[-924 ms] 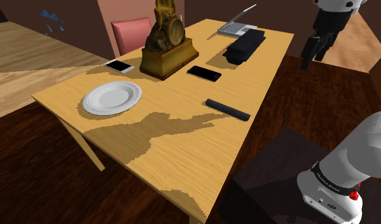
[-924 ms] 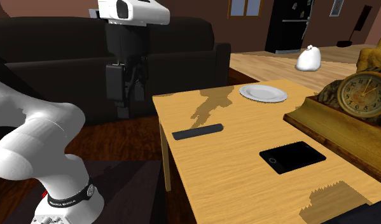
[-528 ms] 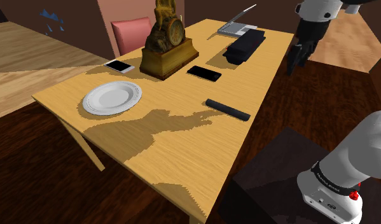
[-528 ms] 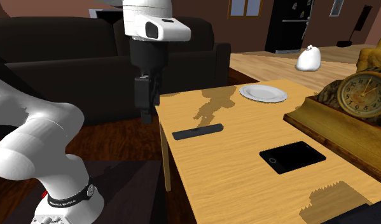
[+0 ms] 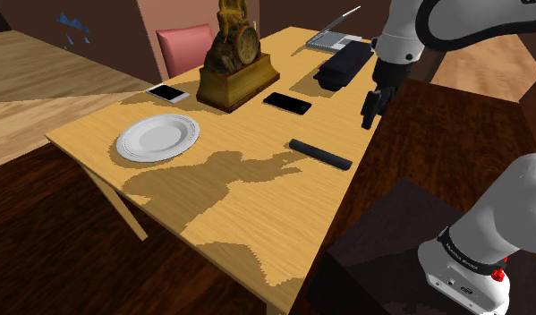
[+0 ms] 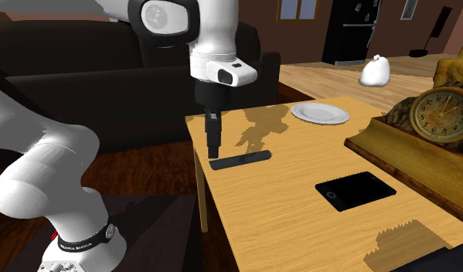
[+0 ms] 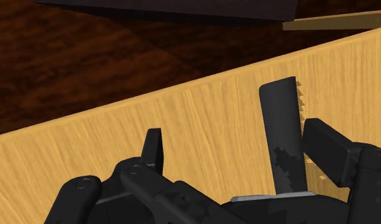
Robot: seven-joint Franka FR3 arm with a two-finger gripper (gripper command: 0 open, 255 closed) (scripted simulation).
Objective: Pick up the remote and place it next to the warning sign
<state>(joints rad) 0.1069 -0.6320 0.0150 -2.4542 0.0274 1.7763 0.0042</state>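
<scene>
Black two-finger gripper [image 6: 215, 152] hangs over the stand-side edge of the light wooden table [image 5: 257, 242]. Jaws parted, nothing held.

Slim black bar-shaped remote [image 5: 320, 153] lies flat with one end close to that edge and the rest pointing inward across the top. It is well apart from the round white plate [image 5: 158, 137].

Wrist view: the remote's near end sits between the fingers [image 7: 154, 149], untouched but off centre, close to one finger and far from the other.

Risks, as I judge them:
- A straight descent may land a fingertip on the remote or shove it sideways, because of that offset.
- With its end so near the edge, an outward push could drop it to the dark wood floor [image 5: 454, 125].
- The body is low and thin. Going too deep scrapes the tabletop; staying too shallow means the jaws close on air.
- A grip near one end of a long bar may let it droop or swing once lifted.

Which object is the warning sign, I cannot tell.

Remote's look: matte black, long, narrow, flat-topped. No buttons discernible.
</scene>
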